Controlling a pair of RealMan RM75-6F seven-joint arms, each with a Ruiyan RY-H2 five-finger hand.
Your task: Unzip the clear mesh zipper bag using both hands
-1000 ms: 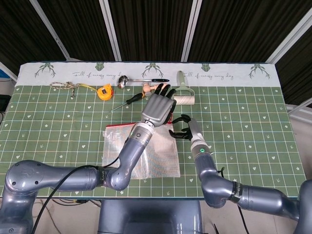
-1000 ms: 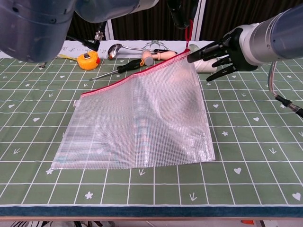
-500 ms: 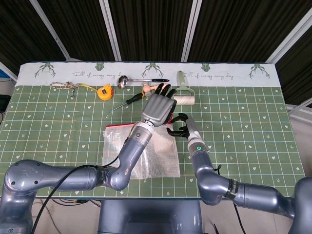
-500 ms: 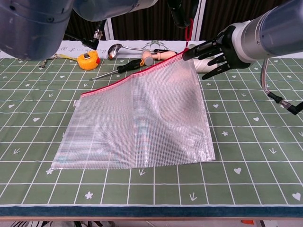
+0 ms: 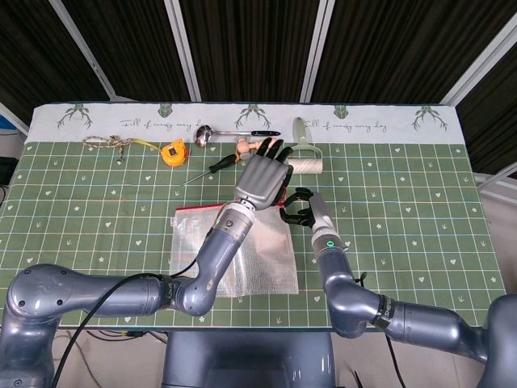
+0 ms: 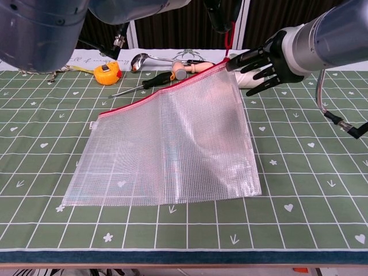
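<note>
While the left hand (image 6: 221, 17) pinches the red zipper pull (image 6: 229, 40), the mesh zipper bag (image 6: 172, 144) looks light and floppy; the right hand (image 6: 261, 63), fingers spread and empty, should grip the zipper-end corner.

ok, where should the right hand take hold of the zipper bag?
Probably the raised top right corner of the zipper bag, at the end of its red zipper edge, coming in from the right. That corner is lifted off the table by the left hand, and the right hand is beside it with fingers pointing at it.
</note>
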